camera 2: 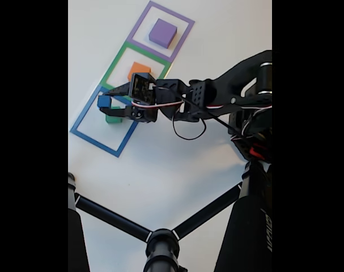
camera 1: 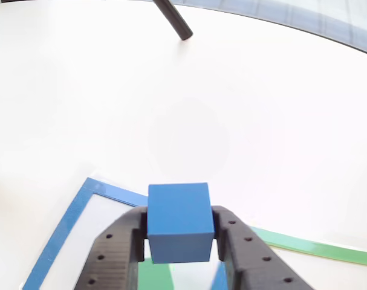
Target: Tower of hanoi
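My gripper (camera 1: 178,228) is shut on the small blue cube (camera 1: 178,220) and holds it above the table. In the fixed view the gripper (camera 2: 106,104) carries the blue cube (camera 2: 104,102) just over the green block (camera 2: 113,118), which sits inside the blue square outline (camera 2: 81,133). A patch of the green block (camera 1: 156,275) shows below the cube between my fingers. The orange block (camera 2: 139,70) rests in the green outline (camera 2: 116,61). The purple block (camera 2: 162,33) lies in the purple outline (camera 2: 139,25).
Black tripod legs (camera 2: 115,218) cross the near part of the white table (camera 2: 160,164), and a black rod (camera 1: 174,18) reaches in at the far edge. The blue outline (camera 1: 56,241) and green outline (camera 1: 316,246) lie beneath the gripper.
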{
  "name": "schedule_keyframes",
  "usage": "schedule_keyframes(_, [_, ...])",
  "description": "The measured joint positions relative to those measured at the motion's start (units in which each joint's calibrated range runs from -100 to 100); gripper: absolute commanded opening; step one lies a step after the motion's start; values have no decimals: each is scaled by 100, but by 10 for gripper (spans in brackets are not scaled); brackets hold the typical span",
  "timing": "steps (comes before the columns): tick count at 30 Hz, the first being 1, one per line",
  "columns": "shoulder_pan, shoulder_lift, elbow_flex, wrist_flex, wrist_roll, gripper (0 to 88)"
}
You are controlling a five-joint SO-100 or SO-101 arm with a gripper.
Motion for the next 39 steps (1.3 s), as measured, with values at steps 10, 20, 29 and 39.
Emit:
schedule_keyframes(10, [1159, -3208, -1886, 6457, 36, 11])
schedule_keyframes(20, [2165, -3326, -6366, 11447, 36, 11])
schedule_keyframes(29, [3511, -3343, -7260, 12285, 36, 11])
schedule_keyframes(39, [4552, -3630, -6516, 12173, 36, 11])
